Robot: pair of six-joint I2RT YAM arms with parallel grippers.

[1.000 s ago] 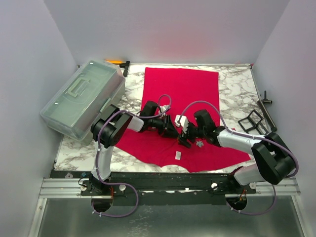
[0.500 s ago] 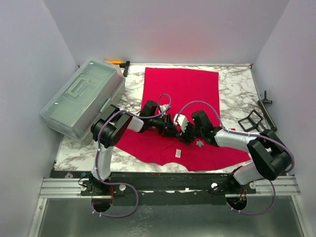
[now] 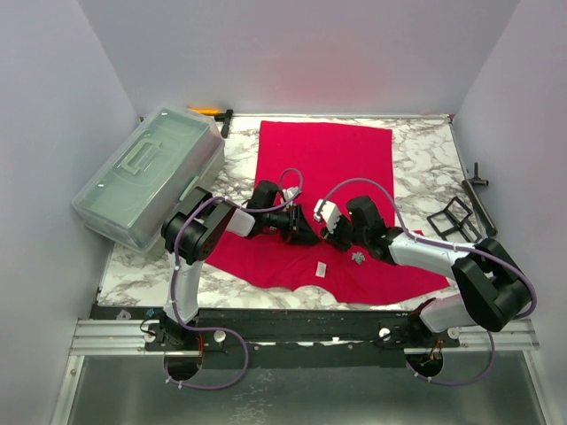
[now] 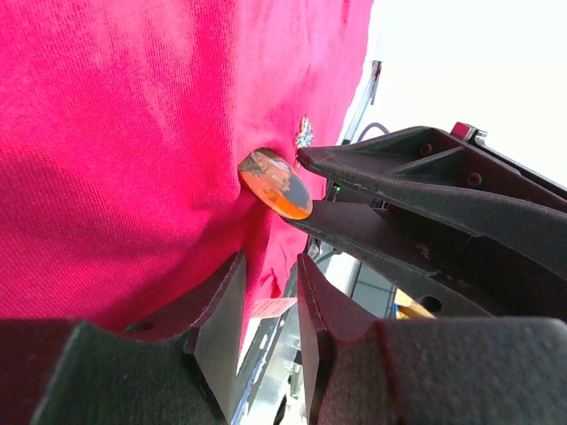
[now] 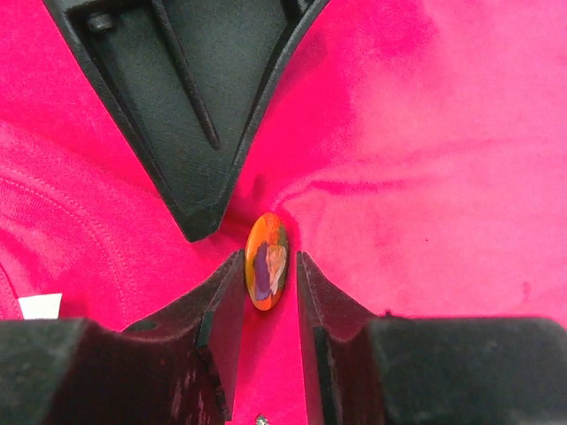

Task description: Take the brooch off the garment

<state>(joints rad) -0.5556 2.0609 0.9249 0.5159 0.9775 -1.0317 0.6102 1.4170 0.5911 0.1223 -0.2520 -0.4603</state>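
Brooch (image 5: 267, 261): orange oval, on red shirt (image 3: 328, 159) spread over marble table (image 3: 425, 150).
Right claw (image 5: 268, 266): jaws narrow, flanking the brooch; firm grip cannot be told.
Left claw (image 4: 270, 266): jaws nearly together, tip on cloth beside brooch; hold unclear.

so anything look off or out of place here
The red shirt puckers at the orange brooch, where the left end effector is at the cloth. The clear box sits askew at the left edge.
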